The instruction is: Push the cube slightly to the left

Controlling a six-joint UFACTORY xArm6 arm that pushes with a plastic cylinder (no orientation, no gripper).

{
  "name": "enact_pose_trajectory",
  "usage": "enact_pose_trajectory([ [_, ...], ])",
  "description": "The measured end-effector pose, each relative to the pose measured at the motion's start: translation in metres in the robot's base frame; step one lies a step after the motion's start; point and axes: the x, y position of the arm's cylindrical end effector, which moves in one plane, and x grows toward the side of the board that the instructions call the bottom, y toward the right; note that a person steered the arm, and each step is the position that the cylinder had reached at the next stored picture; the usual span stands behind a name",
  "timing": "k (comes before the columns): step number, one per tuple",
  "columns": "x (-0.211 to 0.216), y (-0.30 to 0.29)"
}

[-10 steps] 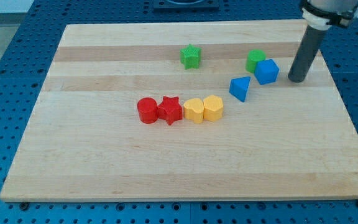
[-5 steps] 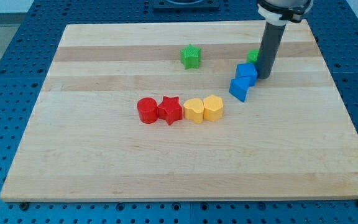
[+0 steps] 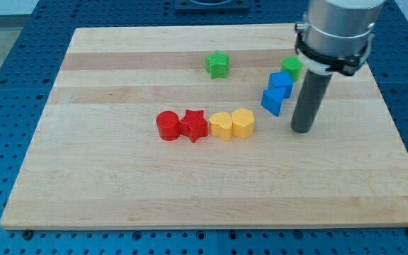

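And here's the blue cube (image 3: 281, 82), sitting toward the view's upper right of the worktop (image 3: 119, 184), touching the second blue block (image 3: 273, 100) just below and to its left. My tip (image 3: 301, 130) is down on the wood to the view's lower right of the cube, clear of it, with the second blue block nearer to it than the cube is. This end effector is a plain rod: no jaws to open or close, and it holds nothing.

The green block (image 3: 292, 67) at the cube's upper right is partly covered by the rod housing, so its shape is hard to call. The second blue block's form is also unclear from here.

Elsewhere: a green star (image 3: 217, 64), and a touching row of red cylinder (image 3: 167, 125), red star (image 3: 194, 126) and two yellow blocks (image 3: 232, 124).

No writing is readable.
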Motion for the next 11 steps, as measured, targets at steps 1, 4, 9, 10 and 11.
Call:
enact_pose_trajectory([
  [1,0.0,-0.016],
  [4,-0.013,-0.022],
  [9,-0.032,-0.023],
  [10,-0.032,-0.029],
  [11,-0.035,-0.033],
])
